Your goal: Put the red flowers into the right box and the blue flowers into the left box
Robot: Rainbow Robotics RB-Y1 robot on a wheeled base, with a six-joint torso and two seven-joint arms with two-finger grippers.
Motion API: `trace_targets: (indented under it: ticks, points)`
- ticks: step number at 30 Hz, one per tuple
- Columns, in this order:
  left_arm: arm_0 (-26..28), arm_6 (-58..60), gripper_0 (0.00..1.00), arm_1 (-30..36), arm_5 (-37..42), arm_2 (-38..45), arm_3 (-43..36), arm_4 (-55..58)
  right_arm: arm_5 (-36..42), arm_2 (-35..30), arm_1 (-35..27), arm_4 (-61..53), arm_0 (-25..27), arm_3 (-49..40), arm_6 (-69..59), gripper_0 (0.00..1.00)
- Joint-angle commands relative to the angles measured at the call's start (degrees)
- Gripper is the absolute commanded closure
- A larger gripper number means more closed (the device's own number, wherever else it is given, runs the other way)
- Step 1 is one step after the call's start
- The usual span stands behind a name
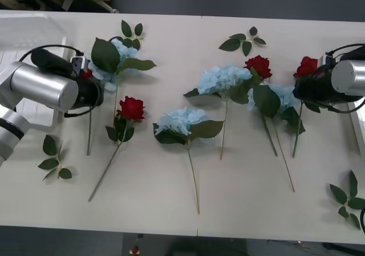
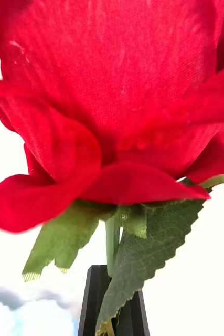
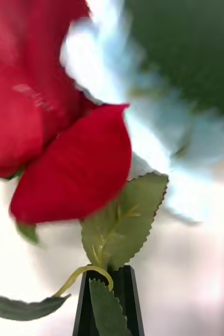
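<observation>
Red rose (image 2: 112, 105) clamped in right end effector (image 2: 112, 307), left end effector (image 3: 109, 304) pinching another rose (image 3: 49, 131)

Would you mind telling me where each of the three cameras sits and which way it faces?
Front view: above the arms, looking down at the table; both arms show.
Right wrist view: on the right wrist, facing a red rose clamped in the right gripper.
Left wrist view: on the left wrist, facing another red rose in the left gripper.
Shared: each held rose also appears from the front.
</observation>
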Motion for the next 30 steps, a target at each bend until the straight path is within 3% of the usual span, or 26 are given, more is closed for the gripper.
trace_targets:
  ticks: [1, 11, 17, 30]
  points:
    - [0.90, -6.58, 1.00, 5.71, 0.39, 0.95, -9.24, 6.03, 2.62, -0.84, -4.07, -0.13, -2.13, -6.42, 1.21, 1.00]
    - [11.27, -14.93, 1.00, 9.93, 0.39, 9.57, -28.22, 16.67, 10.97, -2.25, -10.48, 4.80, -2.13, -16.00, 3.76, 1.00]
    - [20.15, -22.13, 1.00, 12.65, 0.39, 16.51, -37.36, 23.43, 15.10, -7.35, -13.30, 9.63, -2.13, -16.44, 14.13, 1.00]
    - [19.53, -37.69, 1.00, 6.06, -2.25, 21.78, -41.06, 39.96, 12.64, -11.74, -19.54, 11.39, -2.13, -5.98, 27.93, 1.00]
